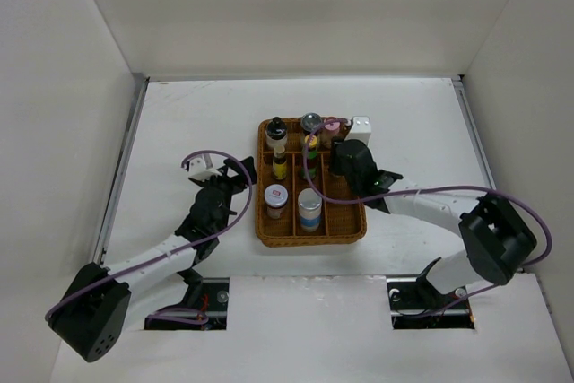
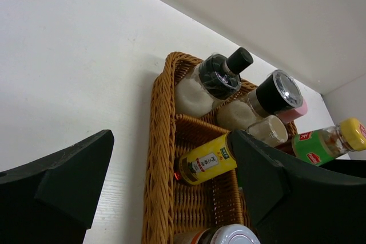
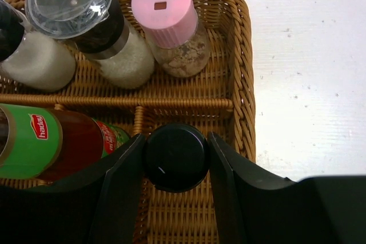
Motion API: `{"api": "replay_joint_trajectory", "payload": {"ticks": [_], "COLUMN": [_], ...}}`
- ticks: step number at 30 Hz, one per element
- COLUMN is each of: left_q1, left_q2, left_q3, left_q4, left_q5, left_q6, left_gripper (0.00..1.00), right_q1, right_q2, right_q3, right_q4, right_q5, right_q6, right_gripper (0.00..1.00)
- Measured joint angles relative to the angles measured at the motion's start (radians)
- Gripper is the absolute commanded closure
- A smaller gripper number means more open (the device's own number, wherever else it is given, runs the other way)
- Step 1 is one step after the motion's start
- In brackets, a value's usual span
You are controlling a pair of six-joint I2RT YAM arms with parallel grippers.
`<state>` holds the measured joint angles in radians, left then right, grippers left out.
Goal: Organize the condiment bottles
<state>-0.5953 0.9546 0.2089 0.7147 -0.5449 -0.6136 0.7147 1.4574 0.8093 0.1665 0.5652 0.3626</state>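
Overhead view: a white counter [image 1: 179, 114] carries a brown wicker tray [image 1: 309, 240] divided into compartments, and all the condiment bottles in sight stand inside it. In the far row, left to right, are a white-filled shaker [image 1: 276, 132], a silver-lidded jar [image 1: 311, 122] and a pink-lidded jar [image 1: 332, 125]. The middle row has a yellow-labelled brown bottle [image 1: 281, 166] and a green bottle [image 1: 311, 157]. The near row has a white-lidded jar [image 1: 276, 196] and a white-blue cylinder [image 1: 309, 211]. The right end effector [image 1: 345, 161] hangs over the middle right compartment and hides what is under it. The left end effector [image 1: 231, 187] is over bare counter just left of the tray.

Left wrist view: the left end effector [image 2: 171, 135] stands wide open with nothing between its black fingers [image 2: 68, 181]. Beyond them are the tray's rim [image 2: 157, 158], the white-filled shaker [image 2: 211, 78], the silver-lidded jar [image 2: 274, 92], the yellow-labelled brown bottle [image 2: 206, 164] and the green bottle [image 2: 326, 144] (its cap is yellow).

Right wrist view: the right end effector [image 3: 174, 147] is closed on a black-lidded shaker [image 3: 174, 158], both fingers [image 3: 123, 187] pressed against its round cap. This is in the compartment just nearer than the pink-lidded jar [image 3: 164, 10], beside the tray's right wall [image 3: 243, 55]. Whether the shaker rests on the tray floor cannot be told. The green bottle [image 3: 28, 141] is to its left.
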Motion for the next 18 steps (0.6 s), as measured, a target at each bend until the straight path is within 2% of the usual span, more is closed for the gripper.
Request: {"api": "replay_joint_trajectory", "payload": {"ticks": [6,13,14,18], "left_q1": [0.000,0.005,0.006,0.007], "left_q2": [0.012,0.012,0.012,0.016], "left_q3": [0.000,0.000,0.000,0.000], "left_q4": [0.000,0.000,0.000,0.000], "left_q5": [0.000,0.000,0.000,-0.002], "left_q6": [-0.002,-0.004,-0.004,-0.005], "left_gripper": [0.13,0.09,0.08,0.00], "right_q1": [0.001,0.012,0.013,0.025], "right_q2": [0.044,0.043,0.040,-0.008], "right_q3": [-0.009,-0.027,-0.033,-0.048], "right_q4": [0.040,0.058,0.059,0.050], "right_q5": [0.002,0.004,0.003,0.003], "right_q6": [0.002,0.011,0.011,0.009], "right_gripper": [0.56,0.28,0.22,0.09]}}
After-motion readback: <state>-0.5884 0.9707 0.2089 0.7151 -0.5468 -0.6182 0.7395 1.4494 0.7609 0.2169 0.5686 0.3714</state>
